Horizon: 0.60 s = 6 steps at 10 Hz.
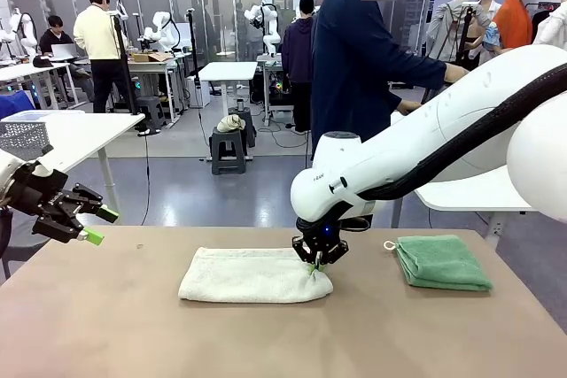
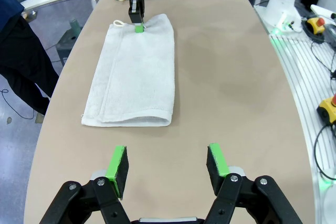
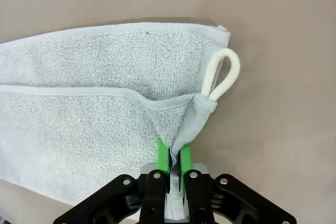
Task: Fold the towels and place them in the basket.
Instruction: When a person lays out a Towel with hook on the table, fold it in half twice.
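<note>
My right pincer is clamped on the corner of the white towel, just below its cord loop; only a thin pinch of cloth sits between my pads, so a quick lift could pull it free; I may hold the top layer alone, and the fold would then come out crooked; the loop could snag a finger. My left pincer hangs with its fingers apart, well off from the towel's far end, unable to steady it. The green towel lies folded just beyond my right pincer.
</note>
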Each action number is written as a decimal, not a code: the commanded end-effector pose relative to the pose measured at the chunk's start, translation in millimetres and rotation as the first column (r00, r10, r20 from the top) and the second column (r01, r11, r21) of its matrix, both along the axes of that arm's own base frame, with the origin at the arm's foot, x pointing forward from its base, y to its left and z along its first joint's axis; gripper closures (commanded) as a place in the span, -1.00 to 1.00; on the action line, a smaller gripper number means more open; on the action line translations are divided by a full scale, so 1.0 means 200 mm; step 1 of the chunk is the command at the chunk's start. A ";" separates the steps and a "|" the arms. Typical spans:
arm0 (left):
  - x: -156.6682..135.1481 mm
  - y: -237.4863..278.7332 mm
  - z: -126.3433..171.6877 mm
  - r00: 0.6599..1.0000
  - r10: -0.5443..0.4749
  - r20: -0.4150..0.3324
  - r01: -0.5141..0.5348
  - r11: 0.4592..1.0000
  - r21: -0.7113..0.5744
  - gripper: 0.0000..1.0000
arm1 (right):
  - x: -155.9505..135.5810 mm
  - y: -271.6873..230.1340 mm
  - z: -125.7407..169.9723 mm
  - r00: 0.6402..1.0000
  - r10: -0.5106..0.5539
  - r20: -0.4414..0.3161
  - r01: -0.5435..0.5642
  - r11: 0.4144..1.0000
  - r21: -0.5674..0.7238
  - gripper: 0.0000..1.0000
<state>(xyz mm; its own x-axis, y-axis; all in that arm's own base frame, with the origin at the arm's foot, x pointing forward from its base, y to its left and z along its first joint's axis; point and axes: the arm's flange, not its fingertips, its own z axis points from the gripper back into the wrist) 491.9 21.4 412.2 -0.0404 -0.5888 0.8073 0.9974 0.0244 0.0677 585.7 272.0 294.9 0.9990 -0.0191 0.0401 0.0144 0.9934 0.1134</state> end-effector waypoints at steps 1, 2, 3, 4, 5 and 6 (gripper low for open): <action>0.00 0.00 0.00 1.000 -0.002 0.002 0.002 1.000 -0.001 -0.53 | 0.00 0.00 -0.05 1.000 -0.025 -0.004 0.025 0.998 -0.057 1.00; 0.00 0.00 0.00 1.000 -0.002 0.002 0.002 1.000 -0.001 -0.53 | -0.01 0.00 -0.05 1.000 -0.021 -0.003 0.021 0.998 -0.063 1.00; 0.00 0.00 0.00 1.000 -0.002 0.002 0.002 1.000 -0.001 -0.53 | -0.01 -0.03 -0.05 1.000 -0.013 0.004 0.014 0.998 -0.067 1.00; 0.00 0.00 0.00 1.000 -0.002 0.002 0.002 1.000 -0.001 -0.53 | -0.02 -0.08 -0.04 1.000 0.005 0.004 -0.004 0.997 -0.072 1.00; 0.00 0.00 0.00 1.000 -0.002 0.002 0.002 1.000 -0.001 -0.53 | -0.03 -0.15 -0.02 1.000 0.016 0.014 -0.014 0.996 -0.089 1.00; 0.00 0.00 0.00 1.000 -0.002 0.002 0.002 1.000 -0.001 -0.53 | -0.05 -0.22 0.00 1.000 0.022 0.021 -0.019 0.994 -0.105 1.00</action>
